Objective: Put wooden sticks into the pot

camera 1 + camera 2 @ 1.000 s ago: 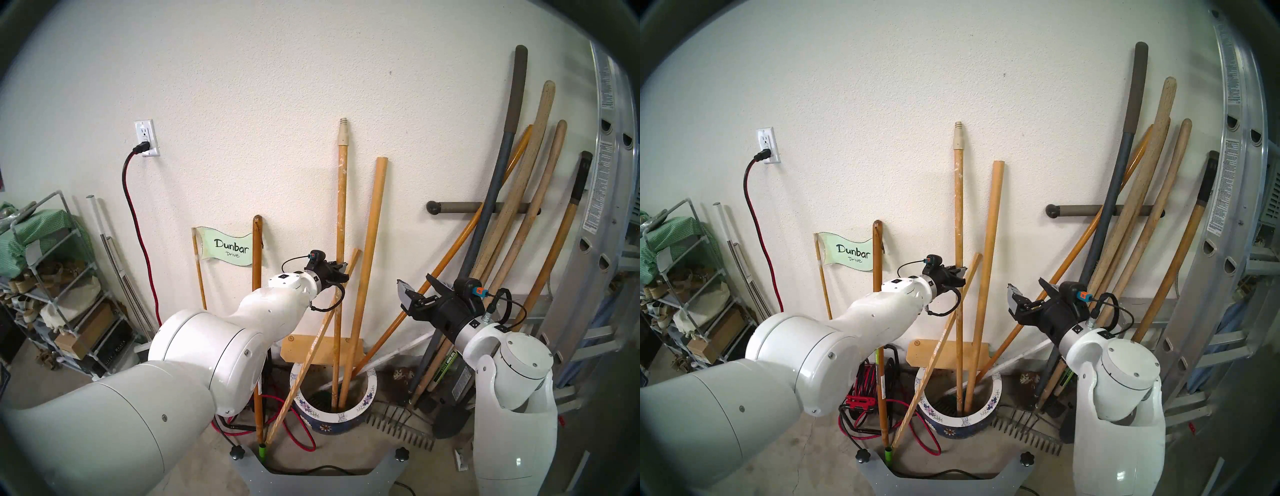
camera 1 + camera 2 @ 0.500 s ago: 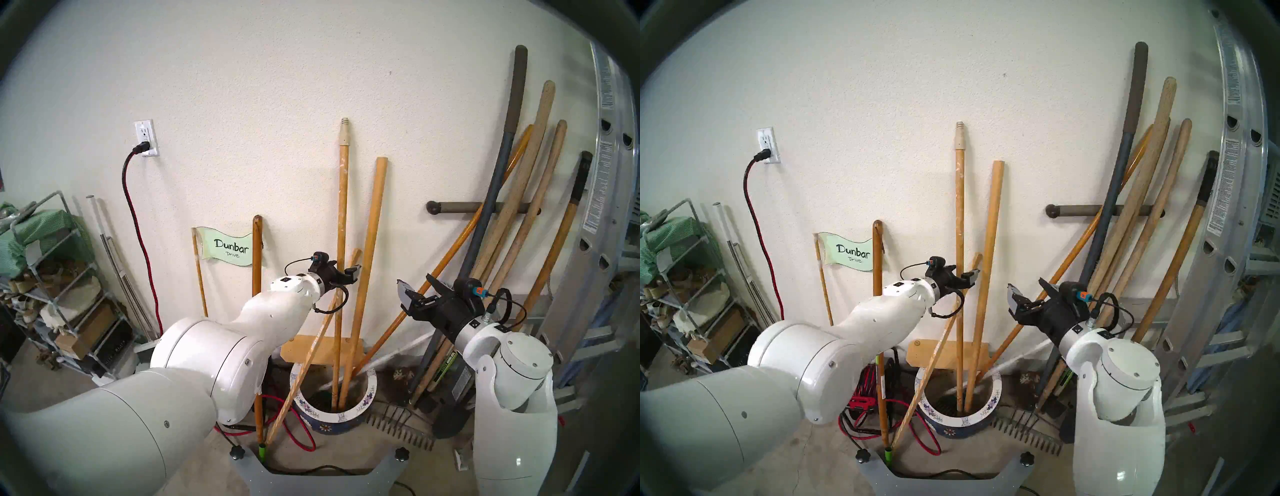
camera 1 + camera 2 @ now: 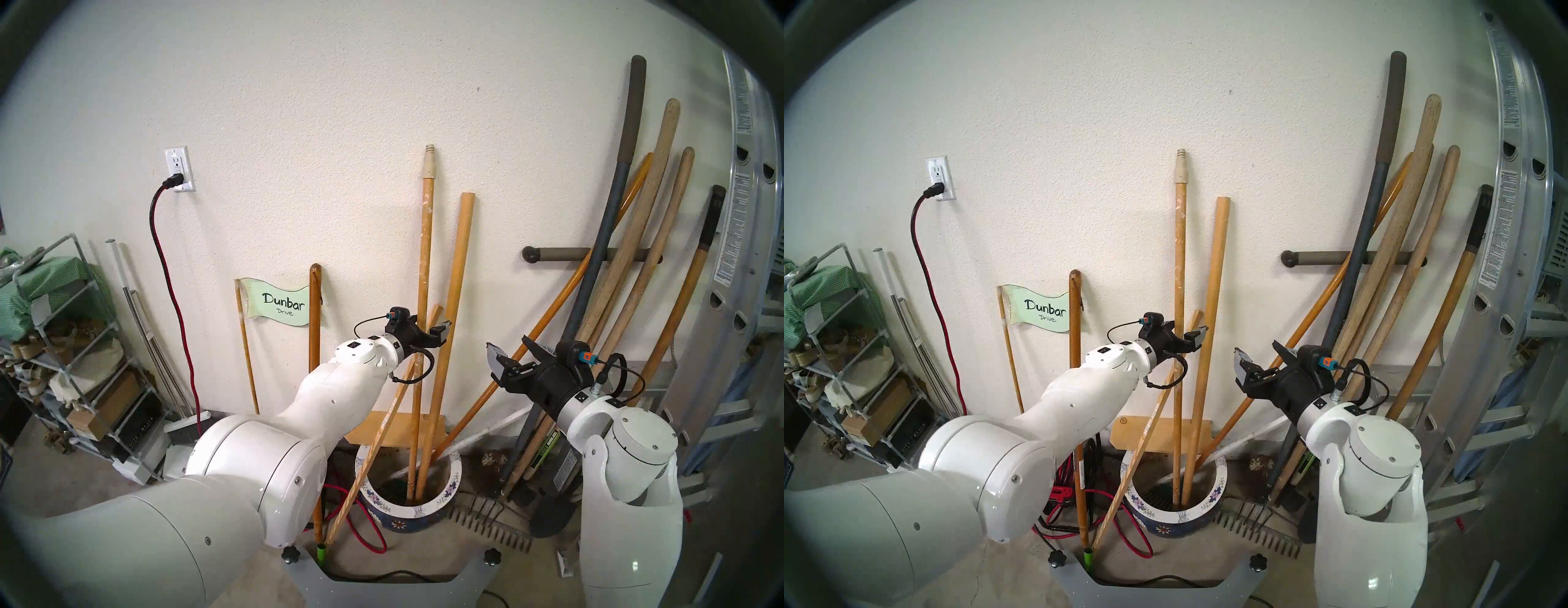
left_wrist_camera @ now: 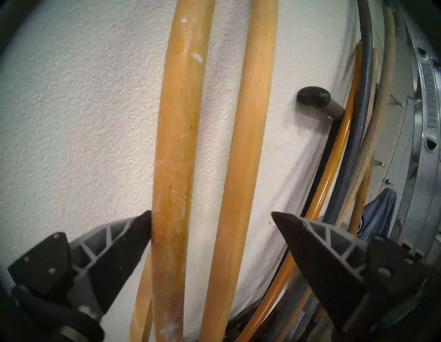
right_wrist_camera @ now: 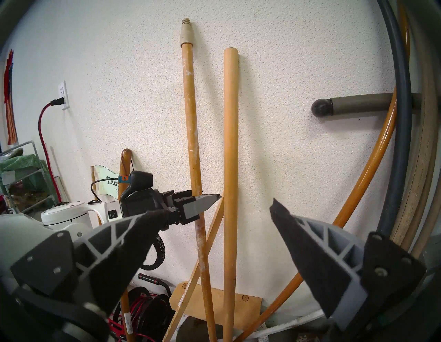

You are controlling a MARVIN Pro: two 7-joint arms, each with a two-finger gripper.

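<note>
Left jaws: spread wide, gripping nothing. Level with the tops of the shorter sticks, at the end of the left arm (image 3: 339, 395), pointing toward the wall (image 3: 339, 106). In the left wrist view, both the speckled pole (image 4: 174, 167) and the round dowel (image 4: 238, 167) between the two fingers (image 4: 124, 238); left fingertip right against the side of the speckled pole, right fingertip clear of the dowel.

Right jaws: also wide open and empty, fingers (image 5: 310, 250) apart, held up on the right arm (image 3: 628, 458), well off from the sticks.

Pot (image 3: 454, 484): on the floor (image 3: 254, 564) below the left jaws, close to the wall. Speckled pole and round dowel standing inside it, side by side, nearly upright, tops leaning on the wall, the cream threaded tip highest.

Thin square slat (image 3: 369, 463): not in the pot. Lower end down on the floor in front of the pot and to its left, shaft slanting up across the pot's left rim, top end just beside the left jaws, crossing the speckled pole.

To the right, a bundle of longer tool handles (image 3: 662, 204) against the wall. To the left, the green "Dunbar Drive" sign (image 3: 282, 303) on its own thin stick.
</note>
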